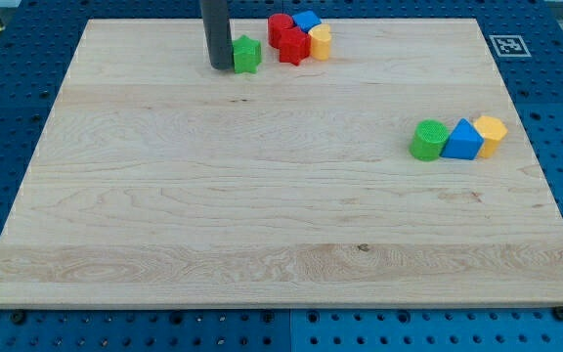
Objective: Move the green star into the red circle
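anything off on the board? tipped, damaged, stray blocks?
Nothing stands out. My tip sits against the view's left side of the green star block. Red circle block, red star block, blue block and yellow block cluster to its right. The wooden board looks undamaged.

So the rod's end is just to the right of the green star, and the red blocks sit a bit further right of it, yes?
Not quite. In the camera view my tip is at the left of the green star, touching or nearly touching it, not on its right. The red blocks do sit further right of the star.
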Controlling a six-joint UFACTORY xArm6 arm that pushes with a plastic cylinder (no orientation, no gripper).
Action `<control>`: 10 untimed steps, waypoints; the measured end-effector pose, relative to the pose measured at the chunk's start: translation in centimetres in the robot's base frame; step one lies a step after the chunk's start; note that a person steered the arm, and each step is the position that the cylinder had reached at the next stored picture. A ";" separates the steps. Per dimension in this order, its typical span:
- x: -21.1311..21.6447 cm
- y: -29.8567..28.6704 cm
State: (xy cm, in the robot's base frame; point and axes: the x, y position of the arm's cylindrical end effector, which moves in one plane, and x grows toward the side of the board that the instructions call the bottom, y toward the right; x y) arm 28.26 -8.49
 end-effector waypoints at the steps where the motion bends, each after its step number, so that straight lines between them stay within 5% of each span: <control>1: -1.1 0.8; 3: -1.1 2.5; 5: 4.7 3.3; 10: 1.3 6.6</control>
State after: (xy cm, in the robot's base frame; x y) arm 29.61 -1.89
